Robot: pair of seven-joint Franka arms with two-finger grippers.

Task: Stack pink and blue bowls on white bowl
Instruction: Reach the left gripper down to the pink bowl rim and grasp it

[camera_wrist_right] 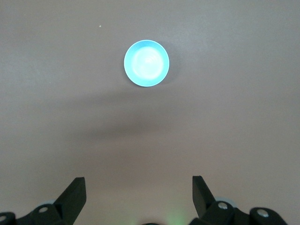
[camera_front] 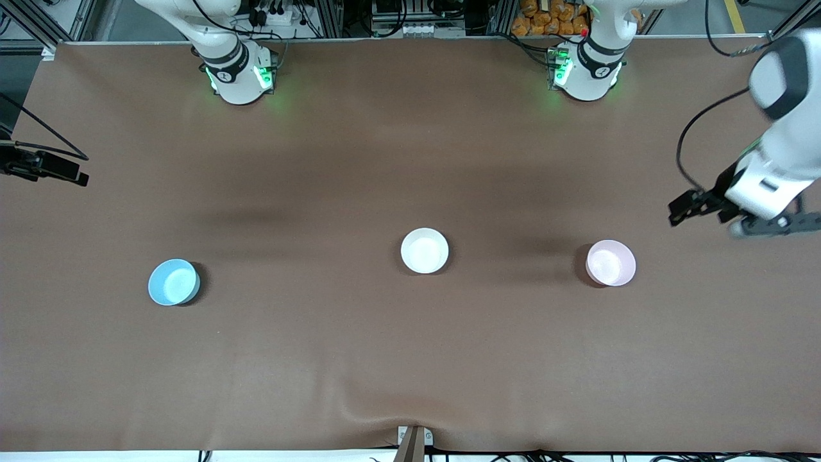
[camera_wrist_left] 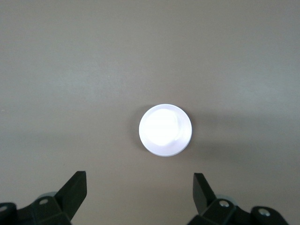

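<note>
Three bowls stand apart on the brown table. The white bowl (camera_front: 424, 250) is in the middle. The pale pink bowl (camera_front: 610, 262) is toward the left arm's end and the light blue bowl (camera_front: 173, 282) toward the right arm's end. My left gripper (camera_front: 779, 224) hangs in the air past the pink bowl at the left arm's end. In its wrist view it (camera_wrist_left: 139, 187) is open and empty, with the pink bowl (camera_wrist_left: 165, 130) showing whitish below. My right gripper (camera_wrist_right: 138, 187) is open and empty, high over the table, with the blue bowl (camera_wrist_right: 146, 63) in sight. It shows at the left edge of the front view.
The two arm bases (camera_front: 238, 77) (camera_front: 587, 70) stand along the table's edge farthest from the front camera. My right gripper hangs at the right arm's end. A small bracket (camera_front: 414, 439) sits at the table's edge nearest the front camera.
</note>
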